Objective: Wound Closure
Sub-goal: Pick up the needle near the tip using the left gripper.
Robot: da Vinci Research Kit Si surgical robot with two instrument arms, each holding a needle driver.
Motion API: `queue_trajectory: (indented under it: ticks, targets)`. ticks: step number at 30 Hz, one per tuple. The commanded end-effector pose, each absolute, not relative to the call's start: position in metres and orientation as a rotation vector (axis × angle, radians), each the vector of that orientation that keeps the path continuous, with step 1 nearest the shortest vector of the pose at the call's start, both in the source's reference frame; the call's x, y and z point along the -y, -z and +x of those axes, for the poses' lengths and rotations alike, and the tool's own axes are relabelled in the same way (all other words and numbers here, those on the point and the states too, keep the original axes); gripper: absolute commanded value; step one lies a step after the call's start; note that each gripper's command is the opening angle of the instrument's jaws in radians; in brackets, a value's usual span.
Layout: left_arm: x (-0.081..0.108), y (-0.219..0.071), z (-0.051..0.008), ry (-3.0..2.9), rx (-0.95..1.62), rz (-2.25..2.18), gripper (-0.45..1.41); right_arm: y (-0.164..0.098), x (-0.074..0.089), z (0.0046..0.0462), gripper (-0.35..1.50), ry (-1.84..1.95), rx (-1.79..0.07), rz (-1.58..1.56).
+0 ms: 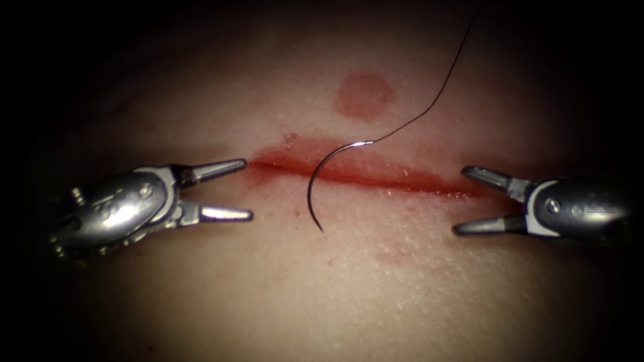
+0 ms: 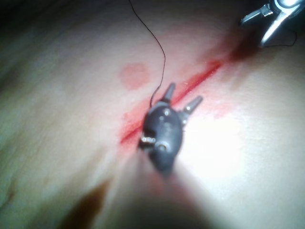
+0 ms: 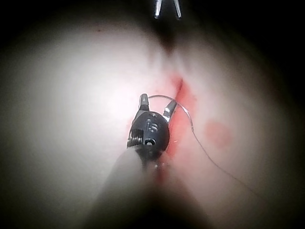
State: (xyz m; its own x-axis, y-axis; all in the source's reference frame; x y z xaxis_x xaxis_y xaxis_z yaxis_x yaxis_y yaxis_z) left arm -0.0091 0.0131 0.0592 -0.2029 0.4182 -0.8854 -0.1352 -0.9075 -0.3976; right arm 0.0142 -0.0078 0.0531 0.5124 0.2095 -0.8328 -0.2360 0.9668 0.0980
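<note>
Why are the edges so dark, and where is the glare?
Endoscope view: light pools midway on the tissue, edges fall dark; the left tool and right tool glint, both open and empty; the needle lies on the tissue across the cut. Left wrist view: strong glare beside the left tool. Right wrist view: bright glare beside the right tool.

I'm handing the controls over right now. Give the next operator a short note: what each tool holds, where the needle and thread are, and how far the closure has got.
Left tool: jaws open, holding nothing, at the left end of the cut.
Right tool: jaws open, holding nothing, at the right end of the cut.
Needle: lies free on the tissue across the middle of the cut, held by neither tool, not in the tissue as far as can be seen.
Thread: runs from the needle's upper end up and away to the right.
Done: no stitches visible; the cut is open, with red fluid along it.
Left: the whole closure.
</note>
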Motion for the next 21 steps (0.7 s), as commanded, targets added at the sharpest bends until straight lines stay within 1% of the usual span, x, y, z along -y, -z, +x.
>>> queue_trajectory:
  ticks: [1,11,15,21]
  targets:
    - [-0.0129,-0.0599,-0.0097,-2.165,0.333,-1.711,0.27,-0.0536,0.0083,0.0147,0.77,-0.268,-0.999,-0.026]
    - [-0.0127,-0.0597,-0.01,-2.153,0.331,-1.696,0.27,-0.0534,0.0084,0.0148,0.77,-0.272,-1.005,-0.031]
    - [-0.0126,-0.0595,-0.0114,-2.084,0.345,-1.618,0.27,-0.0538,0.009,0.014,0.77,-0.273,-0.999,-0.048]
    - [-0.0126,-0.0592,-0.0134,-2.026,0.32,-1.52,0.26,-0.0536,0.0091,0.0149,0.77,-0.273,-0.992,-0.052]
